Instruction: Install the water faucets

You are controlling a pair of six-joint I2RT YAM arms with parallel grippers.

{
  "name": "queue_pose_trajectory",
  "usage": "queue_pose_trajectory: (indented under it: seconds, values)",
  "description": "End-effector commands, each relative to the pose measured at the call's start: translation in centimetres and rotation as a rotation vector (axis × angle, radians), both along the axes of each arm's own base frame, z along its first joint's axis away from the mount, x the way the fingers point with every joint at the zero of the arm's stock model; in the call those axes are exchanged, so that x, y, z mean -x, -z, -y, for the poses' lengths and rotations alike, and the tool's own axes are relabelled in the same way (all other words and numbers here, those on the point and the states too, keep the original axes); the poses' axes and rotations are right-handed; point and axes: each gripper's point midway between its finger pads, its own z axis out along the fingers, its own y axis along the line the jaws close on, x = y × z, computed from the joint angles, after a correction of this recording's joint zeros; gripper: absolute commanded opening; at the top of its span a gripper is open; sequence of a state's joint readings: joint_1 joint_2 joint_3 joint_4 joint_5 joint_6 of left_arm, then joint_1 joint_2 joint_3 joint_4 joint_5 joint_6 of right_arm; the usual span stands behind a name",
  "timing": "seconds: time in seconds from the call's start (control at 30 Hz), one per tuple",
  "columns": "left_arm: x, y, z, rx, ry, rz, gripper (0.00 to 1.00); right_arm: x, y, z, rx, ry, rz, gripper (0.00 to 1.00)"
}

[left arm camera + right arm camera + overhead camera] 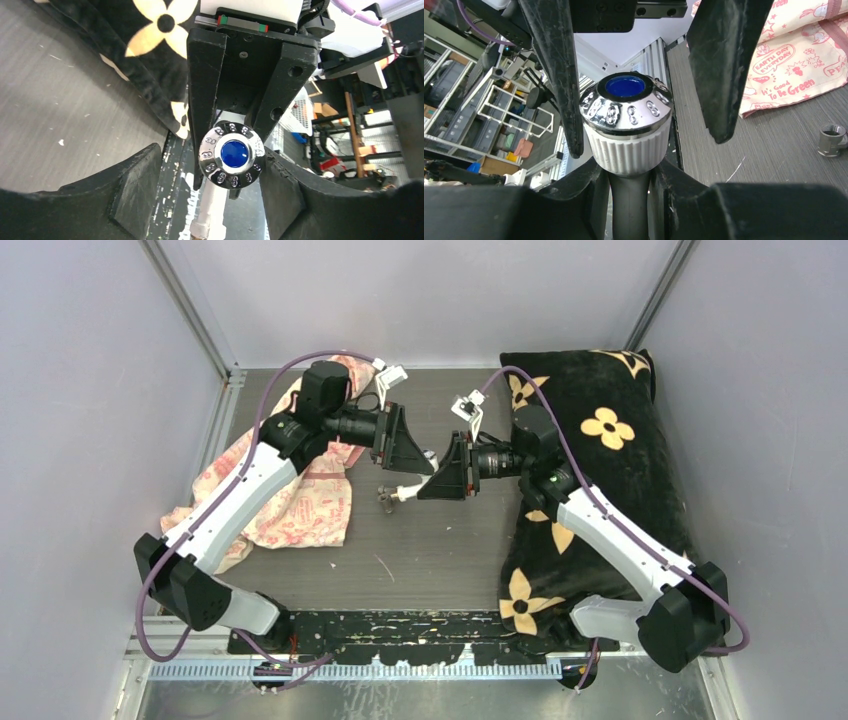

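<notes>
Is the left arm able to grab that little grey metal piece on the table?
Probably yes. The grey fitting lies uncovered on the table near the left gripper, which is open and empty. It only has to back off the tap's knob first.

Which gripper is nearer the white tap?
Right. The right gripper has its fingers clamped on the stem of the tap, just below the knob. The left gripper is open, its fingers either side of the knob, not closed on it.
</notes>
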State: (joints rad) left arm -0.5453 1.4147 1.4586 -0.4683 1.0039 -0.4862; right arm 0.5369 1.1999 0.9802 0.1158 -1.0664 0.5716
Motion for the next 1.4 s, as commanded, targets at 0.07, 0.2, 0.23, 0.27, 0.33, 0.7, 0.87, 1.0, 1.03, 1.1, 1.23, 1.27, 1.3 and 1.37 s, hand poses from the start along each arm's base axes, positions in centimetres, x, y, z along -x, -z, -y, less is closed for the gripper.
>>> queue_pose_trajectory:
  seconds: [0.07,0.2,0.23,0.27,0.33,0.7,0.87,1.0,1.03,1.1,1.23,1.27,1.3,1.37]
  values:
    - [0.8,-2.6,0.5,0.076,0.061,0.033,0.54,0.6,-3.2,0.0,-0.065,-0.039,0.106,0.01]
    - [0.8,-2.6,0.6,0.078,0.064,0.024,0.3,0.5,-2.6,0.0,-0.049,-0.041,0.093,0.01]
    - [0.9,-2.5,0.6,0.079,0.068,0.021,0.2,0.5,-2.5,0.0,-0.046,-0.042,0.092,0.01]
    - [0.9,-2.5,0.6,0.079,0.072,0.019,0.1,0.5,-2.4,0.0,-0.043,-0.039,0.09,0.01]
    - [1.0,-2.6,0.6,0.081,0.079,0.015,0.0,0.2,-2.3,0.0,-0.036,-0.014,0.087,0.01]
    - [1.4,-2.8,0.4,0.095,0.095,0.047,0.0,-0.4,-2.0,0.8,-0.026,0.081,-0.038,0.92]
    - [1.0,-2.5,0.6,0.089,0.083,0.031,0.0,-1.6,-3.4,0.9,-0.118,0.202,-0.066,1.0]
    - [0.6,-2.6,0.9,0.105,0.073,0.028,0.0,-2.3,-2.6,1.0,-0.061,0.246,-0.078,1.0]
    - [0.5,-2.6,1.0,0.105,0.073,0.027,0.0,-2.4,-2.5,1.0,-0.061,0.252,-0.073,1.0]
    - [0.5,-2.6,1.0,0.104,0.075,0.018,0.0,-1.9,-2.7,0.9,-0.085,0.225,-0.04,1.0]
    - [0.4,-2.5,1.1,0.102,0.077,0.003,0.0,-0.9,-3.2,0.7,-0.108,0.173,0.006,1.0]
    - [0.4,-2.5,1.1,0.102,0.076,0.002,0.0,-0.8,-3.2,0.7,-0.11,0.166,0.013,0.98]
    - [0.4,-2.4,1.1,0.101,0.075,0.001,0.0,-0.6,-3.2,0.7,-0.109,0.156,0.018,0.92]
    - [0.3,-2.3,1.1,0.096,0.07,-0.004,0.0,-0.2,-3.2,0.5,-0.103,0.124,0.024,0.82]
